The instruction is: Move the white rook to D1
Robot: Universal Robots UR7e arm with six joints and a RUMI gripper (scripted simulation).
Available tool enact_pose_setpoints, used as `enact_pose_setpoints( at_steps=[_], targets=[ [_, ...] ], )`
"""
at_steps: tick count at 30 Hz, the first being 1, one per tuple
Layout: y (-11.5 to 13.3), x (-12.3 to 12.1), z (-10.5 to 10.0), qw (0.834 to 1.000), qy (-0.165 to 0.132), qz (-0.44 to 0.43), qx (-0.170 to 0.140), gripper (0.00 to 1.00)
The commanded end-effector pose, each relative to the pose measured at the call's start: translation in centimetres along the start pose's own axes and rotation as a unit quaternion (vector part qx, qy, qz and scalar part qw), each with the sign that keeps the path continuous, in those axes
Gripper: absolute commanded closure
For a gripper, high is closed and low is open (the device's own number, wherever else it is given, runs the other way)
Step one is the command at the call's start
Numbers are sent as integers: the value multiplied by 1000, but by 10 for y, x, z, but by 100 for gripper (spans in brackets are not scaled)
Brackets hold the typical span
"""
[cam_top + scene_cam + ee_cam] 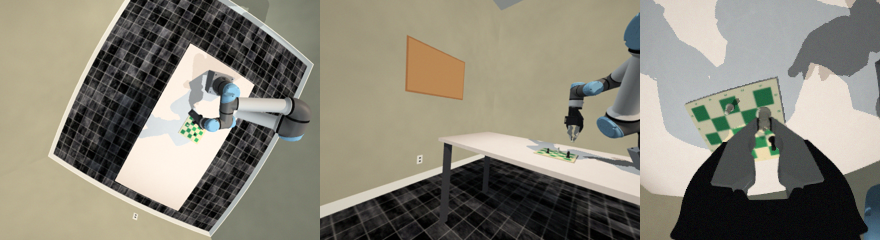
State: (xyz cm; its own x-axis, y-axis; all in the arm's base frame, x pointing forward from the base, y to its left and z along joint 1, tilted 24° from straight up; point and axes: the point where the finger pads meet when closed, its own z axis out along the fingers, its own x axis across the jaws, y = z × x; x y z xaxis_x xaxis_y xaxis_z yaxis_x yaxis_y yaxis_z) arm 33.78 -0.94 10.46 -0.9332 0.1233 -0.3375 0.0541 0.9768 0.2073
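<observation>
Grey-white arm (261, 104), blue joint caps, black wrist

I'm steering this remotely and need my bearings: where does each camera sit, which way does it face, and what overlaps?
Top: overhead, facing down on the table; whole arm shows.
Exterior: out in the room, looking across at the table's side; forearm and gripper raised above the chessboard.
Wrist: behind the fingers, looking down; they grip the white rook.
Shared: every view shows the chessboard; exterior and wrist both show a black piece.
</observation>
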Motion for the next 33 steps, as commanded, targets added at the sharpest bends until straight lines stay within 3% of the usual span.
enact_pose_setpoints(
  at_steps=[1,19,25,33],
  targets=[
    [0,1,-12,1000,-1,-1,-3,100],
    [0,1,-17,1000,-1,-2,-3,100],
    [36,10,-17,995,-2,-97,-3,100],
    [39,11,-17,994,-3,-105,-3,100]
  ],
)
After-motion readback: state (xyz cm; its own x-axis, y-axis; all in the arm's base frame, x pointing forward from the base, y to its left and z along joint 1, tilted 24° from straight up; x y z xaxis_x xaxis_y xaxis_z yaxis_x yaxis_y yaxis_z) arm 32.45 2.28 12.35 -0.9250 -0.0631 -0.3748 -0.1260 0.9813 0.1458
